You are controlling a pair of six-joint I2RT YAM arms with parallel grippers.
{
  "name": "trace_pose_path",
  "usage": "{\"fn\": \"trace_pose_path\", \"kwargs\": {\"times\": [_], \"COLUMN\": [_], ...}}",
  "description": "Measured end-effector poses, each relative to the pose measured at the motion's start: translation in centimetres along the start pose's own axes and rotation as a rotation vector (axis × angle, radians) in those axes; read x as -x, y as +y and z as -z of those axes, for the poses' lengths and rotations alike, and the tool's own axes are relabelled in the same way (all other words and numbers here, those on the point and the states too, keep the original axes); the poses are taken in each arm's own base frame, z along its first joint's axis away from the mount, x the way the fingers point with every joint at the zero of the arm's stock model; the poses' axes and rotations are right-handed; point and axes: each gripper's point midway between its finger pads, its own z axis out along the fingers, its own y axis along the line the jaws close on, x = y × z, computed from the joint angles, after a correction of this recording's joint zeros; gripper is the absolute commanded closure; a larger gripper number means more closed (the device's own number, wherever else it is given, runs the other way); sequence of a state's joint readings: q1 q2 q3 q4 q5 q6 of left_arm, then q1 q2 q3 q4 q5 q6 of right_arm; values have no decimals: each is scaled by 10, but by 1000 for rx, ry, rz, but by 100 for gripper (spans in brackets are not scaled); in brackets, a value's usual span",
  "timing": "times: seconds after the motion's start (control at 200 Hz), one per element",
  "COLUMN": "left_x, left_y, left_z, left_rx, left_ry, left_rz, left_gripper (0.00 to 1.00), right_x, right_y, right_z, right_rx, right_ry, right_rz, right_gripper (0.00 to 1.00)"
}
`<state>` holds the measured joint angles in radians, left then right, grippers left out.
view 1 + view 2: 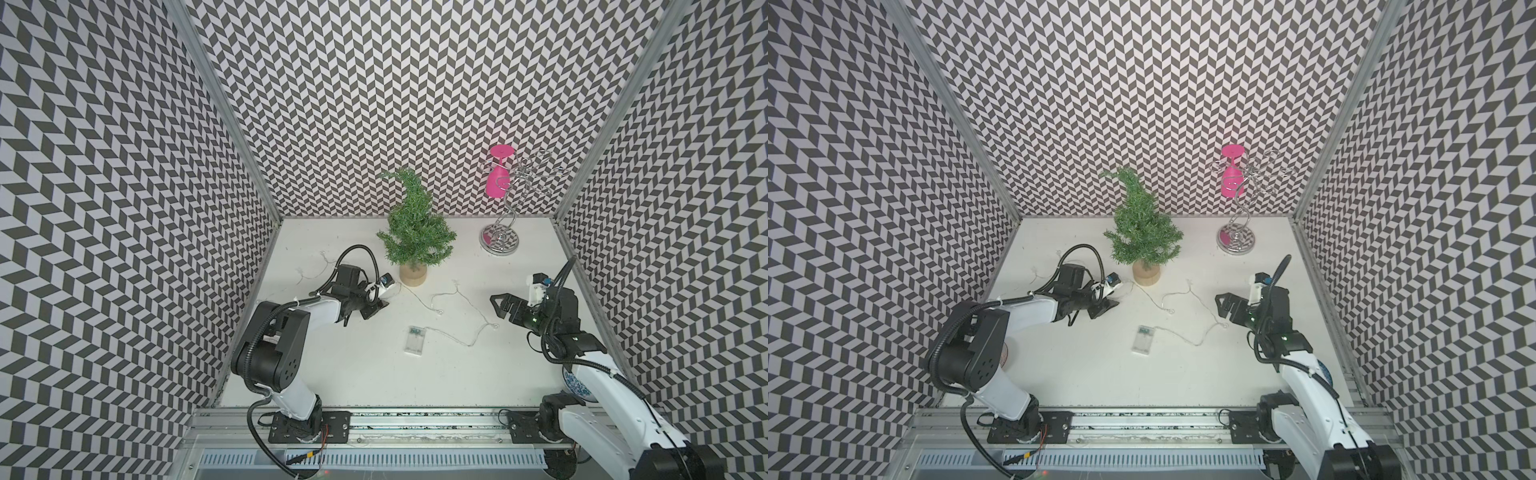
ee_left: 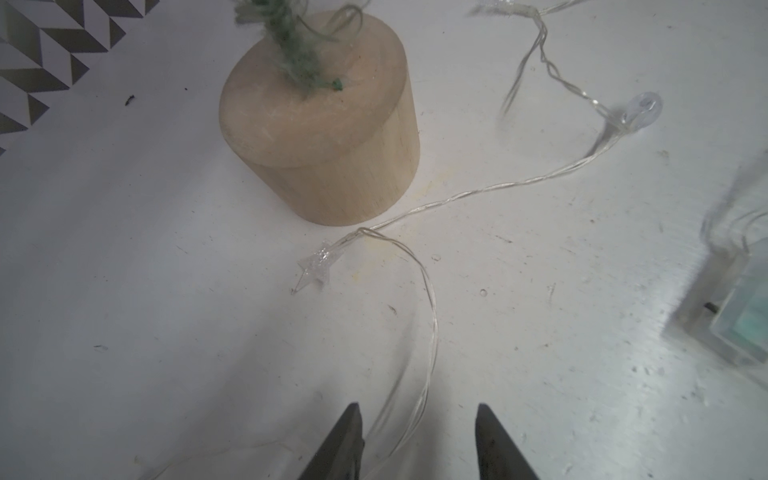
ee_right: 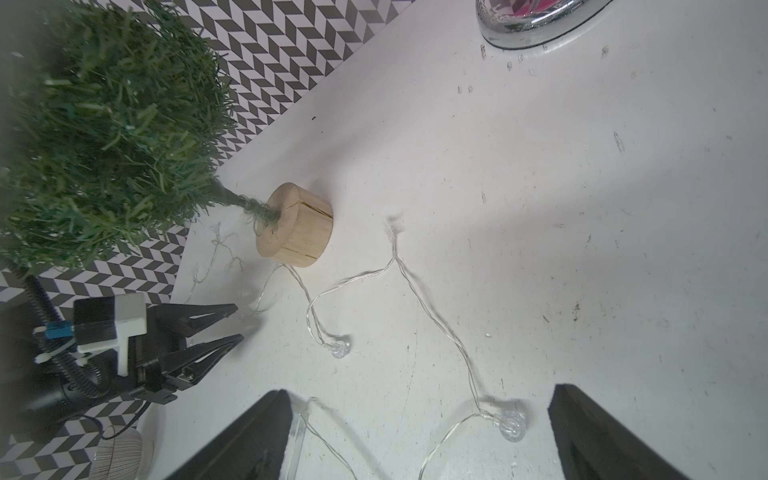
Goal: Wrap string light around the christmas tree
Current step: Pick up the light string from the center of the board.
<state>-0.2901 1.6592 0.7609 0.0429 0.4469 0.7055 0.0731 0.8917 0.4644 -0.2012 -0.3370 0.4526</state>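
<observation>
String light (image 2: 434,332) looks feather-light, floppy and snaggy, so I'd pinch bare wire between bulbs: left gripper (image 2: 417,415) straddles it, jaws apart, nothing held, and right gripper (image 3: 419,390) gapes empty.

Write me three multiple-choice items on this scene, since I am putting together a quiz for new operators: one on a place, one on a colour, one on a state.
1. Where does the battery box lie, relative to the christmas tree?
A. Behind it, by the back wall.
B. Flat on the table, in front of it.
C. Hung in its branches.

2. What colour is the glass hanging on the chrome rack?
A. Blue.
B. Clear.
C. Pink.

3. How is the string light arranged?
A. Loose on the table, none of it round the tree.
B. Wound round the tree.
C. Coiled in a neat bundle.

Key: B, as both top views show the box flat on the table on the near side of the tree. C, as the glass is bright pink in both top views. A, as the wire trails over the table and the branches are bare.
</observation>
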Motion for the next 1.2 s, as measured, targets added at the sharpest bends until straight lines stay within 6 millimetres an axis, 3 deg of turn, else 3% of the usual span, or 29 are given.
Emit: {"fn": "trace_pose_path", "kwargs": {"times": [0.265, 0.491, 0.631, 0.761, 0.956, 1.196], "left_x": [-4, -11, -7, 9, 45, 76], "left_y": [-1, -1, -4, -9, -21, -26], "left_z": [-9, -14, -11, 7, 52, 105], "left_rx": [-3, 9, 21, 60, 136, 220], "left_ry": [33, 71, 74, 50, -26, -119], "left_rz": [-16, -23, -41, -78, -145, -175], "left_gripper": [61, 98, 100, 100, 100, 100], "right_x": [1, 0, -1, -3, -16, -64], "right_y": [1, 4, 6, 12, 21, 58], "right_z": [0, 1, 2, 5, 11, 13], "right_rx": [3, 17, 27, 61, 75, 96], "right_ry": [-2, 5, 9, 15, 48, 179], "right_rz": [5, 19, 19, 19, 27, 107], "right_gripper": [1, 1, 1, 1, 1, 1]}}
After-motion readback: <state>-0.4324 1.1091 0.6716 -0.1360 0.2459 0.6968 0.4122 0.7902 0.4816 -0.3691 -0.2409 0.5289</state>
